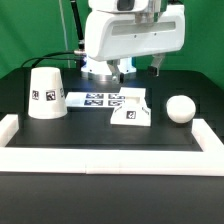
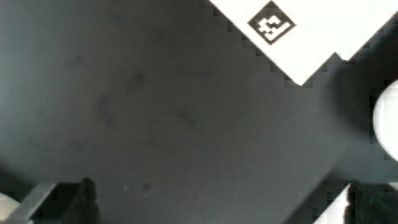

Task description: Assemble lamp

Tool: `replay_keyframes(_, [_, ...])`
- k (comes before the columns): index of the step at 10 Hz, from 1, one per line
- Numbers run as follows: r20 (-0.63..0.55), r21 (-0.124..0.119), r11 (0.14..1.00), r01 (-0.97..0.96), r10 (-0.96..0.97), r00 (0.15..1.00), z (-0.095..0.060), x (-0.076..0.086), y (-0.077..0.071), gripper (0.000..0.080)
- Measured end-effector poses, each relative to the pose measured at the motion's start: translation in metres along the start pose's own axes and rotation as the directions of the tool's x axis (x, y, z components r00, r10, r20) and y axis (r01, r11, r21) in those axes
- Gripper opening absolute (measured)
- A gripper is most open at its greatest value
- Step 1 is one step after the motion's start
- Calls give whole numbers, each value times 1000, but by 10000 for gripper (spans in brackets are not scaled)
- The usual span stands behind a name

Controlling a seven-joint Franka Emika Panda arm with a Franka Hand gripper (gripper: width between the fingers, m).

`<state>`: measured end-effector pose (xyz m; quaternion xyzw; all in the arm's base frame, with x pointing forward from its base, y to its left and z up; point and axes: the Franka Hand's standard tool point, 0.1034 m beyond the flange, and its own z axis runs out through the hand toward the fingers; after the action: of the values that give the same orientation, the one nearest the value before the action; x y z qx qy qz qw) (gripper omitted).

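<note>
1. Exterior view: shade (image 1: 45, 93), base block (image 1: 131, 111) and bulb (image 1: 180, 108) stand well apart, probably so each can be grasped singly. The gripper (image 1: 125, 72) hangs above the base block, its opening unclear here.
2. Wrist view: the fingers (image 2: 54, 200) are spread wide and hold nothing. A tagged white corner (image 2: 294, 35) shows, but which part it belongs to cannot be told.

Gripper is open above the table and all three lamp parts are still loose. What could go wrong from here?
1. The bulb is round and lies free, apart from the base block. An off-centre pinch or a nudge could send it rolling toward the border rail.
2. The base block appears to sit close against the marker board, so the open gripper might shove it while descending.
</note>
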<state>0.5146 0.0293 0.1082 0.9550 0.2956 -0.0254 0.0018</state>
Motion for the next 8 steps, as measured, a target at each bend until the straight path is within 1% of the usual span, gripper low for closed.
replay_keyframes(1, [0,0,1000,-3,3,1000,0,-1,1,700])
replay_keyframes(2, [-22,5,995,-104,104,994,0,-8,3,700])
replay_keyframes(3, [-26,7,976,-217,217,976,3,-24,-2,700])
replay_keyframes(4, [0,15,947,-321,321,947,9,-38,-11,700])
replay_keyframes(5, [19,18,930,-368,368,930,14,-43,-13,700])
replay_keyframes(6, [26,19,925,-379,378,925,18,-46,-11,700])
replay_keyframes(8, [24,19,928,-373,372,928,17,-45,-12,700])
